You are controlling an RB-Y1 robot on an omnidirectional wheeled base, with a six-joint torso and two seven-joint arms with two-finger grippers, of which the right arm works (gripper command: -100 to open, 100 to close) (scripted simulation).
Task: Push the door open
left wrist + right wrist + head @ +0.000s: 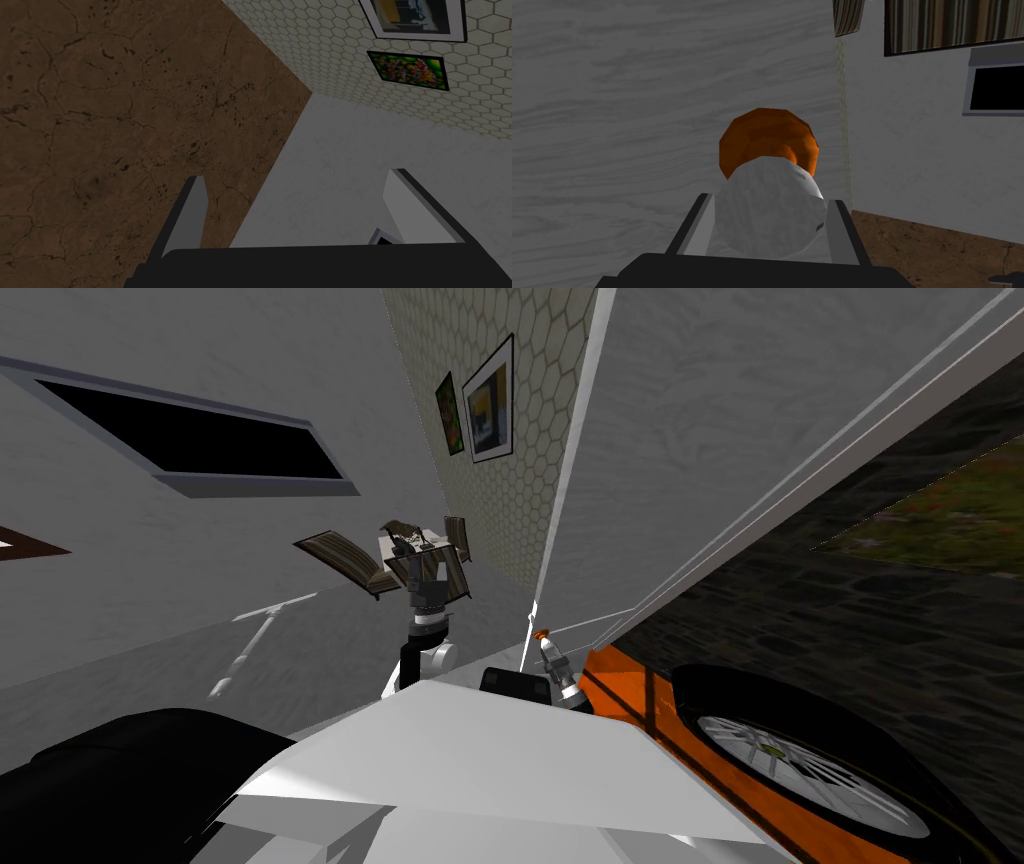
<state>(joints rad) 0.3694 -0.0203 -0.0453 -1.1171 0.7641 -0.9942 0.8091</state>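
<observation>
R fingers (699, 225) clamped on grey object (769, 205) w/ orange tip (762, 135) – tip close to grey door (612, 125), L fingers (192, 215) apart

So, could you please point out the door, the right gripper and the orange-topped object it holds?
door (690, 438), head view, on its grey wood-grain face.
right gripper (770, 202), right wrist view, midway between its fingertips.
orange-topped object (762, 132), right wrist view, on its orange top.
</observation>
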